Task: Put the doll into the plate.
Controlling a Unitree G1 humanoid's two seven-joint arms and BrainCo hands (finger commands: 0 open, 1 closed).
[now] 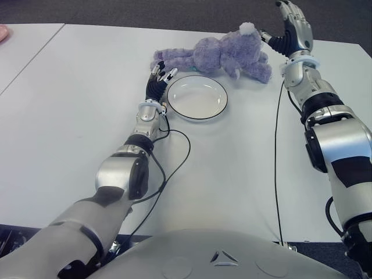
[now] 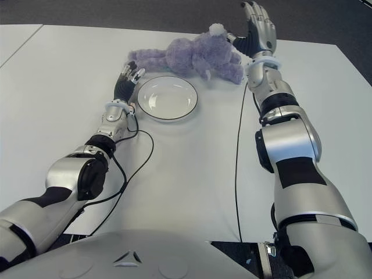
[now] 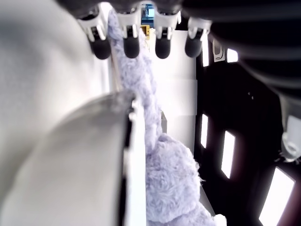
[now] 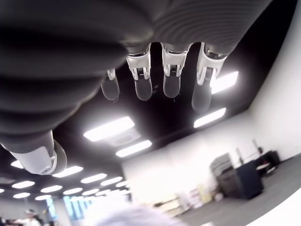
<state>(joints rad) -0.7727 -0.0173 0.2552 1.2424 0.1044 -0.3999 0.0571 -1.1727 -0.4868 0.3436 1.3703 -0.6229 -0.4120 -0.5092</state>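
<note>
Fluffy purple plush doll [image 1: 224, 55] lay behind round white plate [image 1: 197, 97], ungrasped. Left hand [image 1: 158, 81] beside plate, right hand [image 1: 293, 29] raised: both open, empty. Next: grasp doll.

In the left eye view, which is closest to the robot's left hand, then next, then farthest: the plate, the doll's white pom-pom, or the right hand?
From the left hand:
1. Plate, right beside it, on its right.
2. Doll's white pom-pom, farther back and right.
3. Right hand, raised beyond the doll, farthest right.

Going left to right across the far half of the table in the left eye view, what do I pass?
Left hand → white plate → purple doll → right hand, raised beside the doll's head.
</note>
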